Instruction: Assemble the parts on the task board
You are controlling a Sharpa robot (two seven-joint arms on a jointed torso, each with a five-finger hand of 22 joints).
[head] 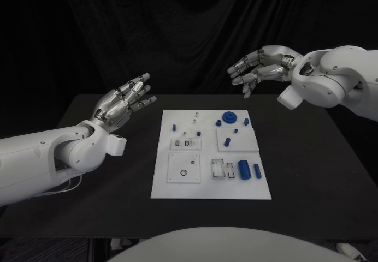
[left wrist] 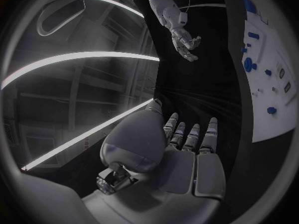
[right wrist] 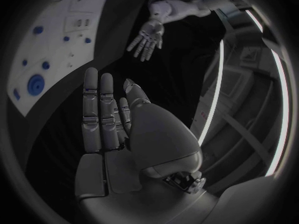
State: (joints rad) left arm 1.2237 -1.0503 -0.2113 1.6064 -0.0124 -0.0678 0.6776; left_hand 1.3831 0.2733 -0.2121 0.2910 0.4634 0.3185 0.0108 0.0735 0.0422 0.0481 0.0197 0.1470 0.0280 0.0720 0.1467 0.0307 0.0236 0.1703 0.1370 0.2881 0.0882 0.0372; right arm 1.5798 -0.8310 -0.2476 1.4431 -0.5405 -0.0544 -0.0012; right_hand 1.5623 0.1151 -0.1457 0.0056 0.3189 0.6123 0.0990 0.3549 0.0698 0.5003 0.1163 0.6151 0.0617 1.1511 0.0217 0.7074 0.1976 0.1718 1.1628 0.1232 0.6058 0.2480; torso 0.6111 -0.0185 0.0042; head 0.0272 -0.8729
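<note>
In front of us in the head view is the board point(head: 211, 194), a white plate lying flat in the middle of the black counter point(head: 315, 180). We see the blue parts scattered over its right half: a thick cylinder lying near the front right, with a thinner one just beside it, a gear point(head: 228, 116) up at the far edge, and a few small pegs point(head: 226, 142) between those. On the left half we see pale square insets and small slots, one with a ring-shaped hole.

Both arms are up off the counter and well apart from the board. Our left robot hand point(head: 124, 102) hangs over the far left corner of the counter, fingers straight and spread, palm empty. Our right robot hand point(head: 260, 66) floats above the far right side, past the board's far edge, fingers loosely curved and apart, holding nothing either. Neither touches any part.

From the left wrist we see that palm point(left wrist: 187, 159) flat and bare, with the board point(left wrist: 274, 124) off to one side.
</note>
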